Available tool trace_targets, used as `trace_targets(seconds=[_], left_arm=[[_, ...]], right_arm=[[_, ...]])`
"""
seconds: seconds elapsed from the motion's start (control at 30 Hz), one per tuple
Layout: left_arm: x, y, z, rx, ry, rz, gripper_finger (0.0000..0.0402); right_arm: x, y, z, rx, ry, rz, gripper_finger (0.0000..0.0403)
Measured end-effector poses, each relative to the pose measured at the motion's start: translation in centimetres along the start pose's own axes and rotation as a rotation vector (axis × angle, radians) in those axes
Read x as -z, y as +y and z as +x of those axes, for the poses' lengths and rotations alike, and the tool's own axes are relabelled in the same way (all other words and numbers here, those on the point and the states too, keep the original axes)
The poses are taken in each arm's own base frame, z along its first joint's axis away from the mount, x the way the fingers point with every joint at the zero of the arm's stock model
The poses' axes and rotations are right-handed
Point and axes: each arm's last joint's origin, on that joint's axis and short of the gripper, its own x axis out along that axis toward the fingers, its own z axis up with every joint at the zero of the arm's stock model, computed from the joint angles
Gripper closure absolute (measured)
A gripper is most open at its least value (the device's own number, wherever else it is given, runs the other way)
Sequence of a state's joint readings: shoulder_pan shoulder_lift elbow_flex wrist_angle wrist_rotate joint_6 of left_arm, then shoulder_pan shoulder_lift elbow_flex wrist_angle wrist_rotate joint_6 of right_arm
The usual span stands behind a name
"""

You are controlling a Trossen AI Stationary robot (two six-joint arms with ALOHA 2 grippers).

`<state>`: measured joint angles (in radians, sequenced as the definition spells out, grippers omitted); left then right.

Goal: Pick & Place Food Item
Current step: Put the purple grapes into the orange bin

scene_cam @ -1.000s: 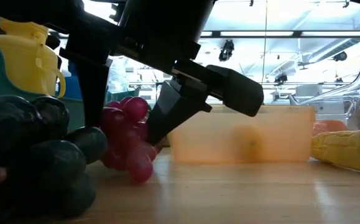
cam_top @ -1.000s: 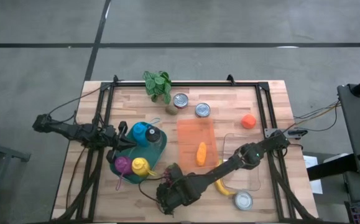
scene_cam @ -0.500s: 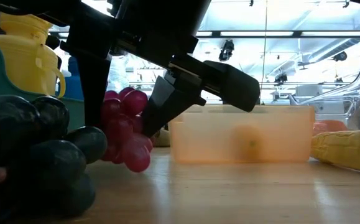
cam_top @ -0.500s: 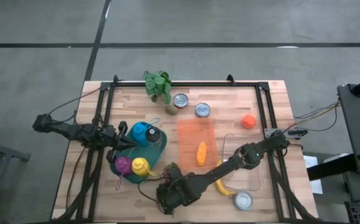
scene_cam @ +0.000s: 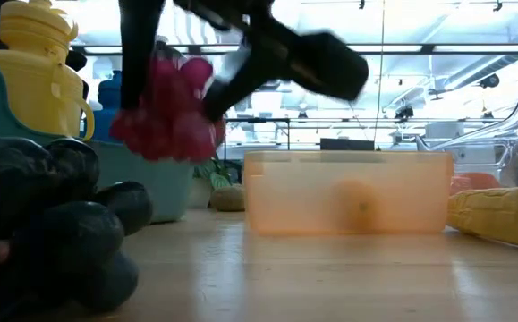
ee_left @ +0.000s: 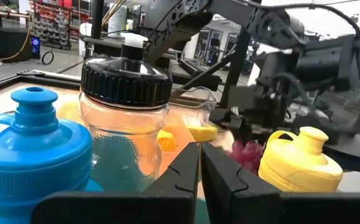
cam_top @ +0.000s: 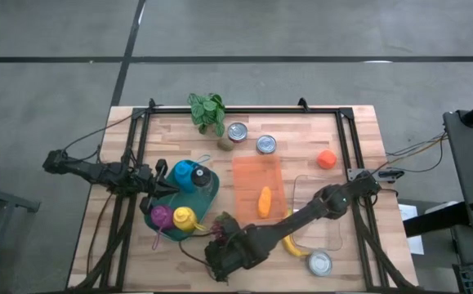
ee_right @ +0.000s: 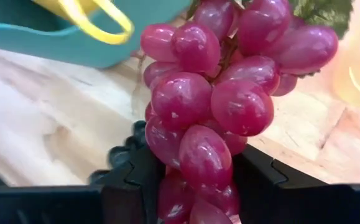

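Near the front edge of the surface (cam_top: 359, 131), just beside the teal tray (cam_top: 211, 194), the red grapes (scene_cam: 167, 112) hang clear of the wood, pinched between the fingers (ee_right: 136, 180) of the right gripper (cam_top: 220, 233), which are clenched on the bunch. In the low view the grapes sit level with the tray's upper rim, to the left of the orange bin (scene_cam: 348, 192). A carrot (cam_top: 264, 201) lies in that bin, and a banana (cam_top: 292, 243) lies just beside the right arm. The left gripper (cam_top: 173, 187) rests over the tray with its fingers closed on nothing, next to a blue bottle (ee_left: 27, 146), a clear jar (ee_left: 125, 118) and a yellow jug (ee_left: 299, 165).
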<state>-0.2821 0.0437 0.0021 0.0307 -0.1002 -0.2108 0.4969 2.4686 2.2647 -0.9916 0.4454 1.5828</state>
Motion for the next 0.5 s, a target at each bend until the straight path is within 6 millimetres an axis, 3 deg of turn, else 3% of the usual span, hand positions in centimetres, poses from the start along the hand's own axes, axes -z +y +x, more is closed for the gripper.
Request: trace_targets(seconds=[0.5], left_arm=[[0.0,0.0,0.0,0.000,0.000,0.000,0.0380]], right_arm=[[-3.3,-0.5,-6.9,0.002,0.000,-0.126,0.0258]])
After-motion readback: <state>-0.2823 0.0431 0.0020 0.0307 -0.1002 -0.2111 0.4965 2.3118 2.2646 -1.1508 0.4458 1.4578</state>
